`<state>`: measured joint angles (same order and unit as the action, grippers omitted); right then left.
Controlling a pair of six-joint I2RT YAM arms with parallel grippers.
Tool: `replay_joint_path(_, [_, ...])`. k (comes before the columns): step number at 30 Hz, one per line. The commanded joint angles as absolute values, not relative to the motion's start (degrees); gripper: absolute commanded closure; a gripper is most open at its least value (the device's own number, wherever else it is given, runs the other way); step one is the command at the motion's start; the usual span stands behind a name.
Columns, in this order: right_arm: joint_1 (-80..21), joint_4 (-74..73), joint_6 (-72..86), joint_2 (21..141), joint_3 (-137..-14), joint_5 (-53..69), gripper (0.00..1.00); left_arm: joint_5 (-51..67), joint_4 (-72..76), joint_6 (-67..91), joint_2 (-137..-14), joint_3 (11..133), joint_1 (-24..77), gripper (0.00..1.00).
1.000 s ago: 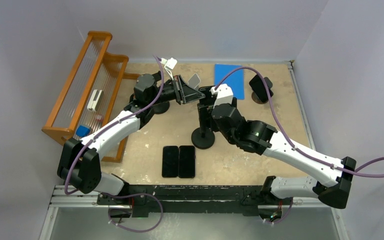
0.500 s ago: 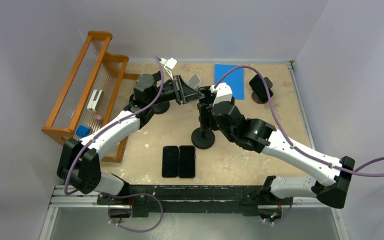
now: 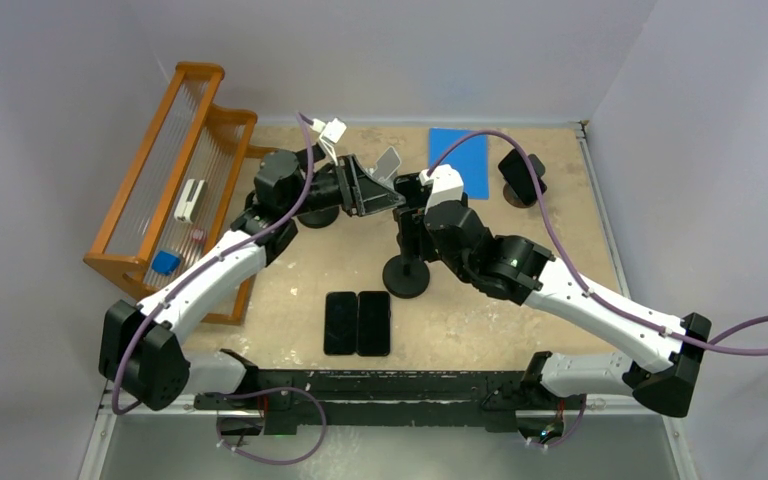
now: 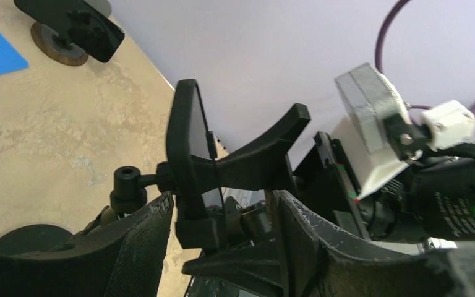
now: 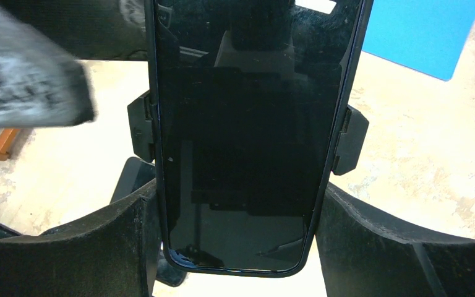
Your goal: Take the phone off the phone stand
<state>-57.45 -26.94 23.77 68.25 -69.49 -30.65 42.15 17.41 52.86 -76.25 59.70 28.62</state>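
From above, the right gripper (image 3: 407, 190) and left gripper (image 3: 378, 192) meet nose to nose over the phone stand (image 3: 405, 279). The phone (image 3: 389, 162) is still mounted and rises just beyond both sets of jaws. Two spare handsets (image 3: 357, 322) lie flat, well behind the jaws and toward the bases.

In the left wrist view, the left jaws are spread. The phone stands edge-on between and above them, closer to the left-hand finger (image 4: 142, 238), and I cannot tell whether they touch. The stand's ball joint (image 4: 127, 182) sits just outside that finger.

In the right wrist view, the right jaws appear to pinch the phone's lower end, with a finger (image 5: 124, 247) flush against each long edge and no gap showing. The stand's side clamps (image 5: 350, 140) grip the phone just ahead of the fingertips.

The main risk I see is that those clamps hold fast. A pull would then lift or tip the whole stand, since the left jaws brace nothing yet. The grip is also low on a glossy case, so the phone could slide out. The crowded grippers could knock each other too.

No brand, label or writing is readable; the screen is dark.
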Motion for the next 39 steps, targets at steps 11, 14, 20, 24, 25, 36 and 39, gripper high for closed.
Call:
replay_joint_path(11, [-57.39, -24.02, 22.08, 67.63, -73.48, -30.04, 0.6, 47.06, 15.57, 51.63, -74.08, 57.28, 28.39, 0.43])
replay_joint_path(14, [-57.38, -23.96, 22.1, 67.67, -73.41, -29.97, 0.6, 47.65, 15.9, 51.75, -74.14, 56.57, 28.39, 0.45])
replay_joint_path(20, [-57.39, -23.78, 22.1, 67.53, -73.09, -29.72, 0.6, 48.79, 16.79, 52.18, -74.84, 55.99, 28.39, 0.52])
replay_joint_path(24, [-57.39, -23.65, 22.09, 67.49, -72.73, -29.7, 0.6, 49.15, 18.0, 52.62, -75.09, 55.52, 28.39, 0.58])
replay_joint_path(25, [-57.39, -23.59, 22.21, 67.42, -72.69, -29.64, 0.6, 49.33, 18.21, 52.72, -75.18, 55.51, 28.39, 0.59])
replay_joint_path(36, [-57.39, -23.38, 22.28, 67.55, -72.58, -29.48, 0.6, 49.51, 20.04, 53.48, -76.06, 55.91, 28.39, 0.58])
replay_joint_path(39, [-57.39, -23.3, 22.36, 67.59, -72.55, -29.49, 0.6, 49.53, 20.04, 53.42, -76.5, 56.61, 28.39, 0.58])
